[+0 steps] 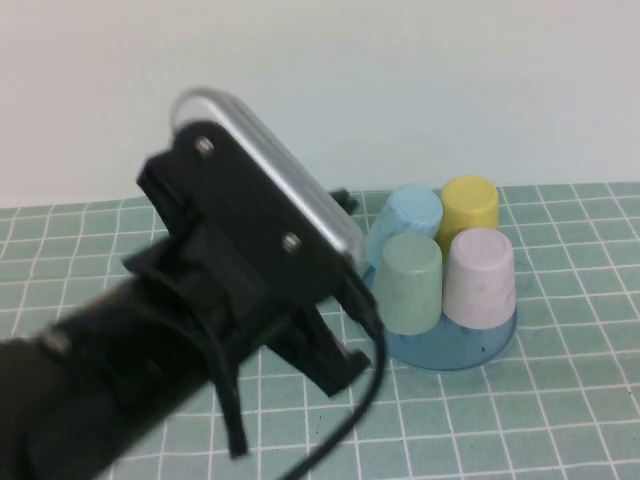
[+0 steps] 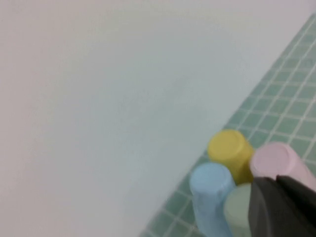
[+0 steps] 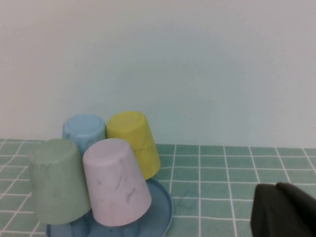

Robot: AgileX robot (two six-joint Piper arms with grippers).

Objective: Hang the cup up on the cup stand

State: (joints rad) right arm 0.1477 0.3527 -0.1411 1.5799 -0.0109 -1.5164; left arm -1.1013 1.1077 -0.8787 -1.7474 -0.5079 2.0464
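Judging from how things lie, you are at the tail of the job: the cup (image 1: 479, 277), pale pink, already sits upside down on the cup stand (image 1: 452, 349), at its near right, leaning slightly and touching the light green cup (image 1: 411, 282) to its left. A yellow cup (image 1: 469, 206) and a light blue cup (image 1: 406, 222) stand inverted behind them on the far side of the same blue tray. No peg shows beneath any of them, so you cannot confirm how squarely the pink one is seated.

Your left hand (image 2: 284, 207) is raised just left of the stand, close to the green cup; only a dark piece of it shows, and it is closed. It holds nothing that can be seen. Your right hand (image 3: 284, 210) is raised on the right, well apart from the stand, and it is closed too.

If anything remains, it is to draw the left arm (image 1: 200, 330) up and away to the left without brushing the green cup, since a knock there would disturb the pink one too.

The bench (image 1: 560, 420) is covered by a green mat ruled with a white grid, and a plain pale wall (image 1: 400, 80) rises behind it.
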